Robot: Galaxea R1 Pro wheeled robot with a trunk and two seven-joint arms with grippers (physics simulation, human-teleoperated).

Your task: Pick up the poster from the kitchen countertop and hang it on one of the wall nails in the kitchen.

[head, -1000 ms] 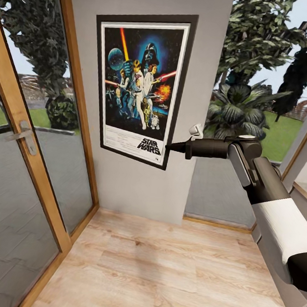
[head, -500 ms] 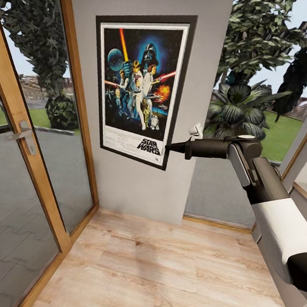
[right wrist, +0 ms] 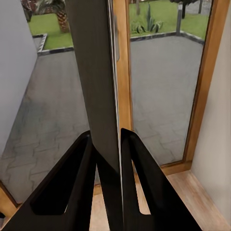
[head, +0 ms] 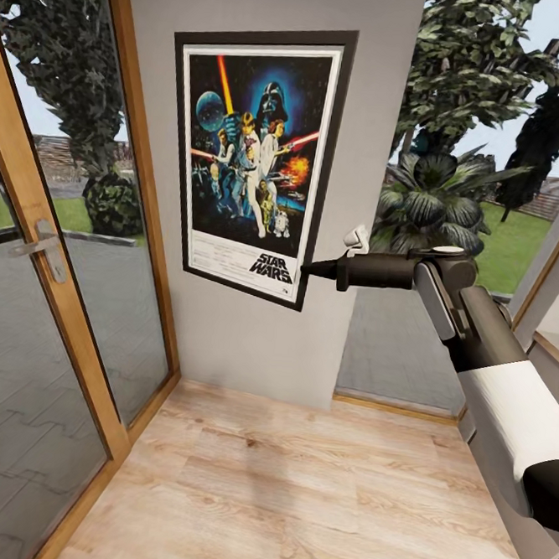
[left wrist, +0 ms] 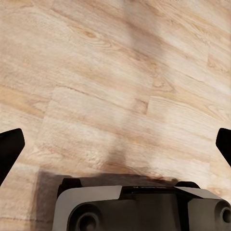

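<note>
Head view: poster (head: 255,156) lettered "STAR WARS", held in the air in front of wall (head: 249,344).

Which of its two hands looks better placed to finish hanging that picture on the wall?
The right hand. It grips the poster by its edge, in the air in front of the grey wall. The left hand is open and points down at the wooden floor.

Poster (head: 253,160) in front of grey wall: title "STAR WARS" in bold black outlined letters, two stacked lines, on white strip at lower right of poster face, just below picture area. Fine print lines on same strip, left of title: too small to read. No other legible text, numbers or brand marks in head or wrist views.
</note>
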